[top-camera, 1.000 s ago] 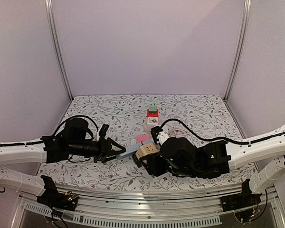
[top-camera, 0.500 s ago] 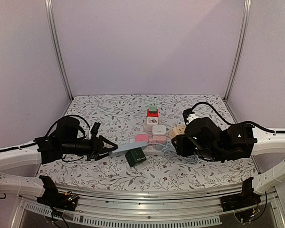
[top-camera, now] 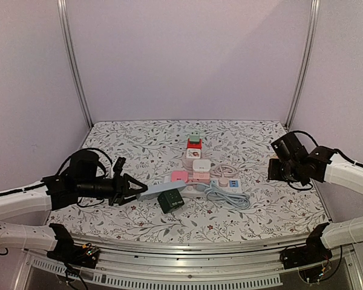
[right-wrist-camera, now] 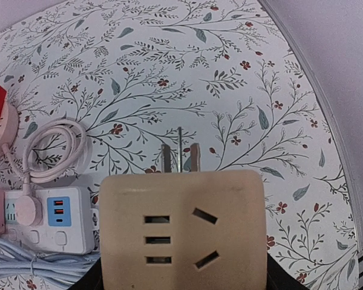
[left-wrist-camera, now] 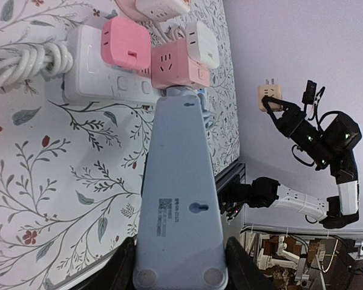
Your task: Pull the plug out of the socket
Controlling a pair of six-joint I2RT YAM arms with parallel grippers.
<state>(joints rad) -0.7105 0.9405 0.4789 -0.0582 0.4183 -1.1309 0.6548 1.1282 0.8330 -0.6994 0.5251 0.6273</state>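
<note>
Beige plug (right-wrist-camera: 181,229): off the socket, in the air. Its prongs point away from the right wrist camera, bare, with nothing on them. The right claw (top-camera: 279,164) is clamped on its two sides and holds it over the far right of the table (top-camera: 127,139), well apart from the cluster of strips in the middle.

Change: a second ago this plug sat low at the centre, at the end of the blue-grey power strip (top-camera: 160,190), with the right arm hunched over it. Half a second ago it was lifted, to the right of the cluster. Now it is out by the right wall.

Strip: the left claw (top-camera: 132,188) grips its near end, jaws on both long edges. The grip has not changed across the second, though the strip's end has swung slightly left. The far end lies against the pink cube adapters (left-wrist-camera: 172,63).

A dark green cube (top-camera: 171,200) now shows just beside the strip; it was hidden under the right arm before.

White strip (top-camera: 227,184) and coiled cable (top-camera: 227,198): lying as before.

Judgement: the separation looks done. What remains, if anything, is setting the plug down and releasing the strip.
</note>
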